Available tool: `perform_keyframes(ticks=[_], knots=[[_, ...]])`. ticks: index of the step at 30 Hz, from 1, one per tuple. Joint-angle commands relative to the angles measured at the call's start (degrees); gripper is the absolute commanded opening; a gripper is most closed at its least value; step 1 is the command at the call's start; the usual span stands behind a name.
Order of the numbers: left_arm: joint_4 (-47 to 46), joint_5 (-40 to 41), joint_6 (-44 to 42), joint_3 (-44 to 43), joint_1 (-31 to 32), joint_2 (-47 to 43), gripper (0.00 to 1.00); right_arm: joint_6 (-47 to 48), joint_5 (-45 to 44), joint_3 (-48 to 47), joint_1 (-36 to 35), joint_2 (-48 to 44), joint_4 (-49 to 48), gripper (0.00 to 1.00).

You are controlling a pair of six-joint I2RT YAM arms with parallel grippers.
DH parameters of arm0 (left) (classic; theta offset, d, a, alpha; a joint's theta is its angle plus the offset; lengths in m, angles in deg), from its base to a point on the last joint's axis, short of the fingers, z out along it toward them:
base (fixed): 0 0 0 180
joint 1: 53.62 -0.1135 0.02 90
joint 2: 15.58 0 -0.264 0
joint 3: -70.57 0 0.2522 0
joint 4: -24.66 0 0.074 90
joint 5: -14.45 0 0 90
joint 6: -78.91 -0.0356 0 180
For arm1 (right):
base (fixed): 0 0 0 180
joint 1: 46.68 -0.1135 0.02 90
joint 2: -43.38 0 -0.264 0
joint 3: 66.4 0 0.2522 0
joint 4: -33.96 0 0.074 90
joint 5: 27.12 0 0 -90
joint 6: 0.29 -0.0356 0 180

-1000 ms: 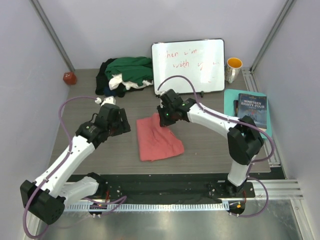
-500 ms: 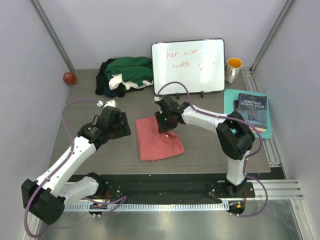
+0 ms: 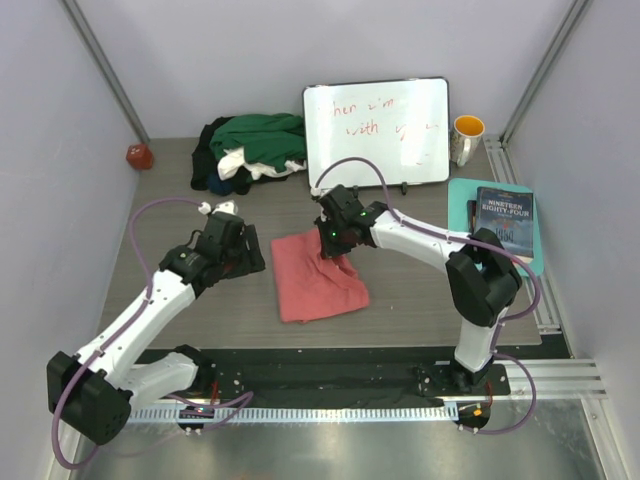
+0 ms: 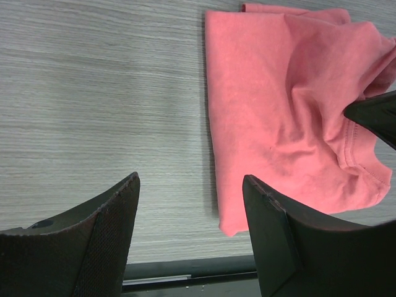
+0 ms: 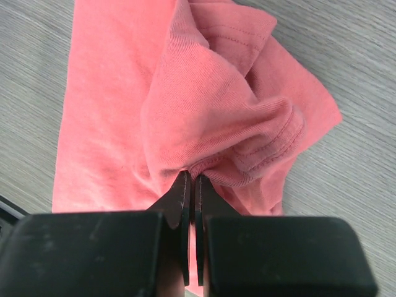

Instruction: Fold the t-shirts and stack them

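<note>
A salmon-pink t-shirt (image 3: 312, 288) lies folded in the middle of the table, its far right corner bunched up. My right gripper (image 3: 334, 240) is shut on a stitched hem of that bunch; in the right wrist view the gripper (image 5: 190, 177) pinches the pink t-shirt (image 5: 117, 111) at its very tips. My left gripper (image 3: 252, 256) hovers open just left of the shirt. The left wrist view shows the gripper (image 4: 191, 179) with nothing between its fingers and the shirt (image 4: 278, 105) ahead to the right. The dark green (image 3: 258, 135), white (image 3: 240, 162) and black (image 3: 205, 150) t-shirts are heaped at the back left.
A whiteboard (image 3: 378, 130) with red writing leans at the back. An orange-lined mug (image 3: 466, 138) stands to its right. A book (image 3: 503, 220) lies on a teal mat (image 3: 460, 195) at the right edge. A red object (image 3: 139, 156) sits far left. The table's dark front edge (image 4: 185, 269) is near.
My right gripper opened over the shirt's bunched corner and has shut on its hem again. My left arm sank slightly.
</note>
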Motion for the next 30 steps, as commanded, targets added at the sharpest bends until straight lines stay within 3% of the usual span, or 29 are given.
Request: perform_keyframes(ticks=[1,8,18,25,30], knots=[[-1.99,-0.09,-0.62,0.43,-0.37,-0.55,0.68,0.13,0.58,-1.43,-0.28,-5.5,0.05,0.01],[-2.35,0.35,-0.45,-0.8,-0.37,0.42,0.68,1.1,1.01,-10.71,-0.28,-11.74,1.81,0.01],[-1.65,5.7,2.53,-0.8,-0.37,-2.48,0.69,3.12,19.11,-29.81,-3.27,-14.64,4.1,0.01],[-0.94,10.45,3.95,-0.36,-0.37,-6.96,0.69,8.38,16.76,-43.85,-3.27,-18.07,9.18,0.01],[-1.03,10.2,4.47,-2.12,-0.37,-4.43,0.69,11.12,12.36,-42.93,-3.18,-18.07,15.26,0.01]])
